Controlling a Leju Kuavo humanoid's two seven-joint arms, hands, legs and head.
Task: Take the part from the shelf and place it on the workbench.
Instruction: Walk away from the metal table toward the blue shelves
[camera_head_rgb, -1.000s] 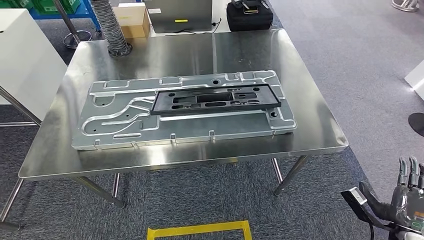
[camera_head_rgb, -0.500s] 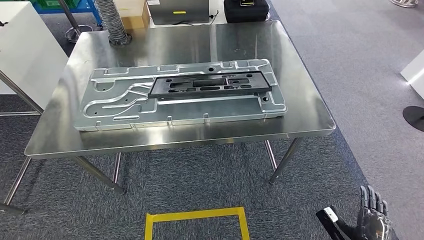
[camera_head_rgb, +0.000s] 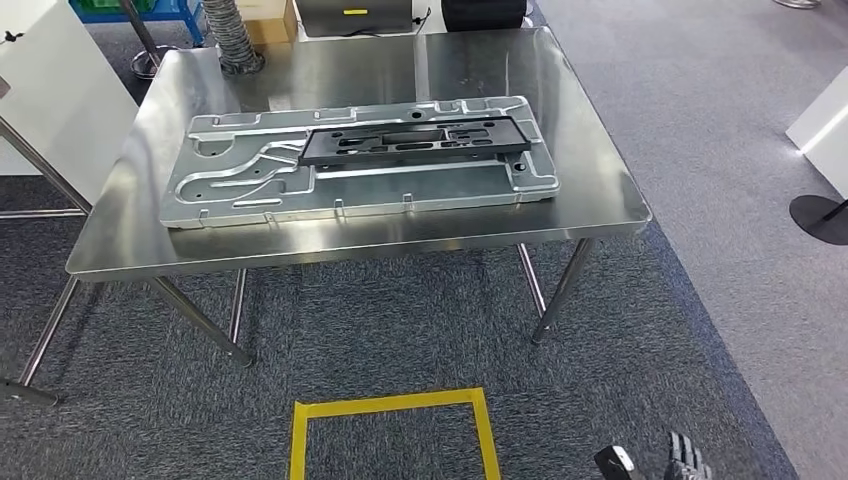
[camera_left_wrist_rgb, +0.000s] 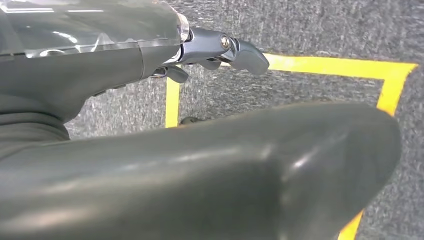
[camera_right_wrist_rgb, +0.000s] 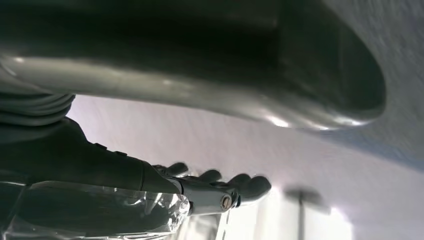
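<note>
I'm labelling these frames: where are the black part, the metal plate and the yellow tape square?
Black part (camera_head_rgb: 415, 140), head view, its middle bar.
Metal plate (camera_head_rgb: 240, 185), head view, its left embossed area.
Yellow tape square (camera_head_rgb: 390, 403), head view, its far edge.

Free room around the steel workbench

The large stamped metal panel (camera_head_rgb: 360, 165) covers less than half of the steel workbench (camera_head_rgb: 600, 205); bare strips lie along its edges, and a ribbed grey hose (camera_head_rgb: 228, 35) stands at the far corner.
</note>
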